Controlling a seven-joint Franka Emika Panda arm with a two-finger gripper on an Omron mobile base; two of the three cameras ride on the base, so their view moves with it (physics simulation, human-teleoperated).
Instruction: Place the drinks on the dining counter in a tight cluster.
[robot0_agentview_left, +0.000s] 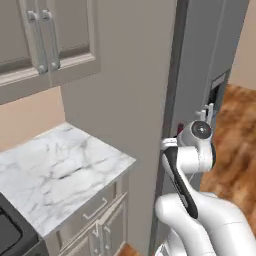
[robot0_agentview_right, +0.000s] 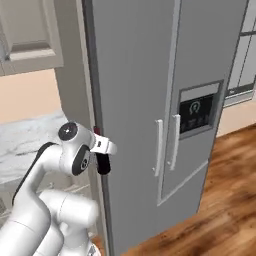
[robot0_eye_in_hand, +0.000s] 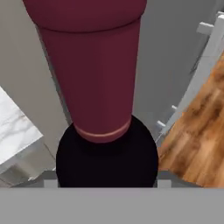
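The dark wine bottle with a maroon foil neck (robot0_eye_in_hand: 98, 83) sat pinched in the two-finger gripper (robot0_agentview_right: 102, 159), its black shoulder at six o'clock in the hand view and its neck running up to twelve. In the right base view the gripper hung against the tall grey refrigerator (robot0_agentview_right: 150, 100). A short white grey-veined marble worktop (robot0_agentview_left: 55, 170) lay at nine o'clock from the arm, brown wooden floor (robot0_agentview_left: 235, 145) at three

The wine bottle (robot0_eye_in_hand: 98, 87) has a black body with a deep maroon neck capsule (edged by a thin tan ring). The refrigerator (robot0_agentview_right: 150, 100) is flat grey with a dark dispenser panel. The worktop surface (robot0_agentview_left: 55, 170) is white marble with grey veins. The floor (robot0_agentview_right: 220, 210) is reddish-brown wood.
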